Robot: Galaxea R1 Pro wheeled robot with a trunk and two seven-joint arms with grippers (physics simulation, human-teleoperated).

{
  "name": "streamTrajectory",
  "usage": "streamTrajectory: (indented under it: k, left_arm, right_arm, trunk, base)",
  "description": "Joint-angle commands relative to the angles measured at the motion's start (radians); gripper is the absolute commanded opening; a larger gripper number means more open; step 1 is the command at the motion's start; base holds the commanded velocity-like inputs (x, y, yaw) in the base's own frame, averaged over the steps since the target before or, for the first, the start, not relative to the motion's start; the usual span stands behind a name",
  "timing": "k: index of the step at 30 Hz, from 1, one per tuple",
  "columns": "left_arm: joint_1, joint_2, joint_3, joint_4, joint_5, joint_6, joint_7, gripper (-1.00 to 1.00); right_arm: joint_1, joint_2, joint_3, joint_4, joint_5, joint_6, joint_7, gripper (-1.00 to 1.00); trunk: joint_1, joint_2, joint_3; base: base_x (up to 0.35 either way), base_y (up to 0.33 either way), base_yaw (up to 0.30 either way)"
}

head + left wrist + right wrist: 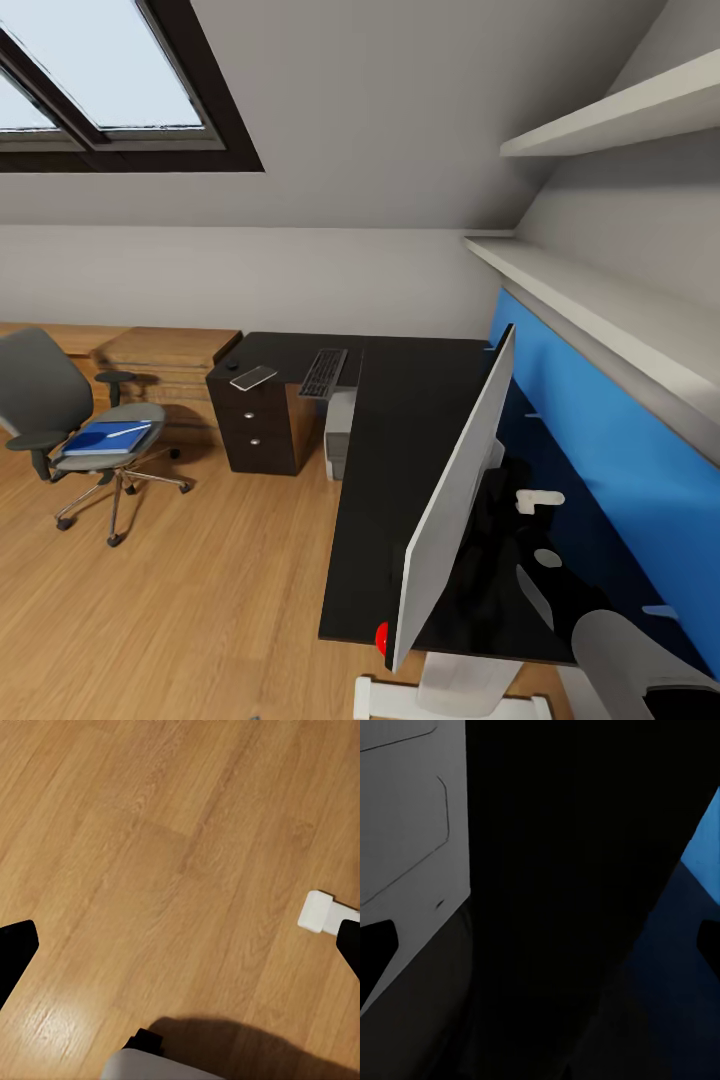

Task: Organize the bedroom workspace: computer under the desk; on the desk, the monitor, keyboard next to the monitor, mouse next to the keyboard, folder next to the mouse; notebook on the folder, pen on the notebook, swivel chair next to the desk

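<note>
Nearest to me, the right arm [640, 650] reached over the near end of the desk [400, 470], behind the monitor [455, 500], and its pincer was lost in the dark behind the screen, so I could not tell if it was released or clenched; in the right wrist view two dark fingertips [376, 949] stood wide apart with the pale back of the monitor [405, 817] close beside them and a blue wall panel [705, 840] on the other side. In the left wrist view the left pincer hung released over the bare wooden floor [165, 870], its fingertips [15, 949] far apart and grasping nothing, with a small white foot [316, 911] lying on the floor close to one of them. The monitor stood upright on the glossy black desk, its long axis running along the near-to-far wing, its screen facing away from the blue wall panel [600, 420]. Farther off, on the other wing of the desk, the keyboard [323, 373] lay with its long axis pointing away from me, the notebook [253, 377] lay a little to its left, and the small black mouse [232, 364] sat just beyond the notebook. The grey computer [340, 432] stood on the floor under the desk, beside the black drawers [255, 430]. Well apart on the left, the swivel chair [60, 420] carried the blue folder [105, 437] on its seat, with the thin pen [130, 430] on top of the folder. Behind it was a wooden chest of drawers [165, 365], and above, a sloped ceiling with a skylight [100, 70].
</note>
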State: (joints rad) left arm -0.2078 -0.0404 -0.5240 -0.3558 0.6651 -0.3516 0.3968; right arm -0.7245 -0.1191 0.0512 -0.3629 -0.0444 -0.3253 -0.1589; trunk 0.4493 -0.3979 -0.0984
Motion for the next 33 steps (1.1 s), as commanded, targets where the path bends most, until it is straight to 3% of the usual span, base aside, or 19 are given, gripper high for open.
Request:
streamTrajectory:
  k: [1, 22, 23, 33]
  left_arm:
    - [-0.002, 0.001, -0.009, 0.0, 0.007, -0.004, 0.007, 1.0]
    - [-0.002, 0.001, -0.01, 0.0, 0.008, -0.004, 0.007, 1.0]
    - [-0.002, 0.001, -0.01, 0.0, 0.008, -0.004, 0.007, 1.0]
    - [-0.001, 0.001, -0.01, 0.0, 0.008, -0.004, 0.007, 1.0]
  right_arm:
    - [-0.001, -0.001, 0.006, 0.001, -0.005, -0.003, -0.005, 1.0]
    - [-0.001, -0.001, 0.006, 0.001, -0.005, -0.001, -0.006, 1.0]
    - [-0.001, -0.001, 0.006, 0.0, -0.005, 0.0, -0.006, -1.0]
    - [-0.001, 0.0, 0.006, -0.001, -0.005, 0.002, -0.008, -1.0]
  trunk:
    - [0.001, -0.002, -0.002]
    - [0.001, -0.002, -0.002]
    - [0.001, -0.002, -0.002]
    - [0.001, -0.002, -0.002]
  base:
    - [0.12, 0.0, 0.0]
    - [0.037, 0.0, 0.0]
    - [0.0, 0.0, 0.0]
    - [0.0, 0.0, 0.0]
